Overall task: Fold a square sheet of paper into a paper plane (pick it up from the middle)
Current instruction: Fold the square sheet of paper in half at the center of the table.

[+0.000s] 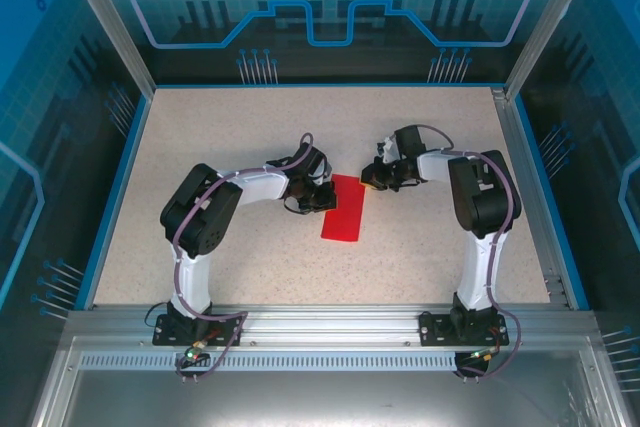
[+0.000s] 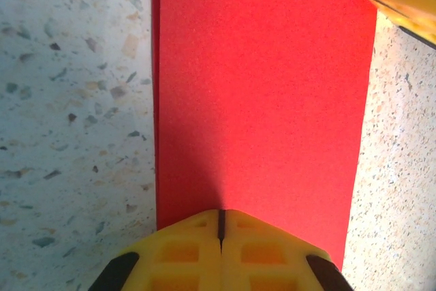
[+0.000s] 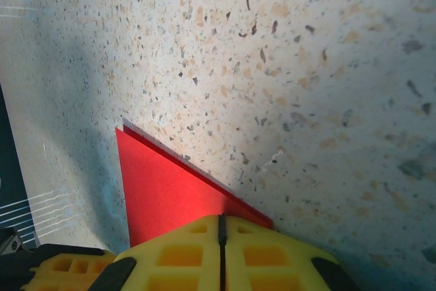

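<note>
Currently the square sheet of paper [image 1: 344, 209], folded into a narrow rectangle, is lying flat on the worktop [image 1: 240, 127]; the left end effector [image 2: 221, 226] and right end effector [image 3: 221, 228], both clenched and empty, are sitting midway along its left side and at its far right corner respectively, apparently pressing the crease; next, the corner folds are calling for a lifted edge.

The paper [image 1: 344, 209] is bright red all over, with no marks. The tabletop [image 1: 250, 267] is pale and sandy, dotted with little brown, grey and black specks. The left pincer [image 2: 221, 217] and the right pincer [image 3: 221, 221] are yellow with black bits. The left arm [image 1: 205, 212] and the right arm [image 1: 480, 197] are black and white. The tabletop's edge [image 1: 117, 197] is blue.
</note>
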Motion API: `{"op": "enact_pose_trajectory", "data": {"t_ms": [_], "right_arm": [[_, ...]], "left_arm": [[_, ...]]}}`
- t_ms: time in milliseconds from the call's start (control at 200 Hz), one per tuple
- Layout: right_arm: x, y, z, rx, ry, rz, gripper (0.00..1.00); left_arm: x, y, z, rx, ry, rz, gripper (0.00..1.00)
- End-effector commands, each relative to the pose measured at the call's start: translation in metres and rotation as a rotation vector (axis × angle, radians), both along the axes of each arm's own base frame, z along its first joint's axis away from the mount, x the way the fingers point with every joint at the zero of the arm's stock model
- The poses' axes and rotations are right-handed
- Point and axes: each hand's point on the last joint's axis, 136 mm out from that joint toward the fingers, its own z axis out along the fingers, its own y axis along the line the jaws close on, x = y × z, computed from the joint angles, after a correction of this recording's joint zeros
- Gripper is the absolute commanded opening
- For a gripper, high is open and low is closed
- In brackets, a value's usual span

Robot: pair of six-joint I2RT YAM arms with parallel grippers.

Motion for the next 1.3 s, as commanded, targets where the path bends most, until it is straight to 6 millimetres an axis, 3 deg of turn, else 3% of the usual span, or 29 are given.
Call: {"op": "enact_pose_trajectory", "data": {"t_ms": [0,240,390,615,835,965,1085,1295], "right_arm": [[-0.007,-0.01,-0.02,-0.055,0.082,-0.029,0.08],[0.009,-0.006,0.031,-0.029,0.016,-0.006,0.09],[0.014,-0.003,0.04,-0.014,0.021,-0.009,0.09],[0.014,-0.004,0.019,-0.024,0.079,-0.031,0.08],[0.005,-0.014,-0.022,-0.062,0.157,-0.065,0.08],[0.002,-0.017,-0.026,-0.073,0.181,-0.08,0.08],[0.006,-0.016,-0.012,-0.077,0.139,-0.065,0.09],[0.019,-0.015,0.036,0.006,0.034,-0.063,0.1]], "left_arm": [[-0.033,0.033,-0.05,0.187,0.134,0.005,0.0],[-0.033,0.033,-0.05,0.187,0.138,0.007,0.0],[-0.033,0.033,-0.051,0.186,0.138,0.005,0.0],[-0.032,0.032,-0.05,0.185,0.139,0.006,0.0],[-0.033,0.032,-0.051,0.186,0.14,0.003,0.0],[-0.033,0.032,-0.051,0.186,0.14,0.002,0.0],[-0.033,0.032,-0.05,0.182,0.141,0.004,0.0],[-0.033,0.031,-0.049,0.18,0.139,0.004,0.0]]}}
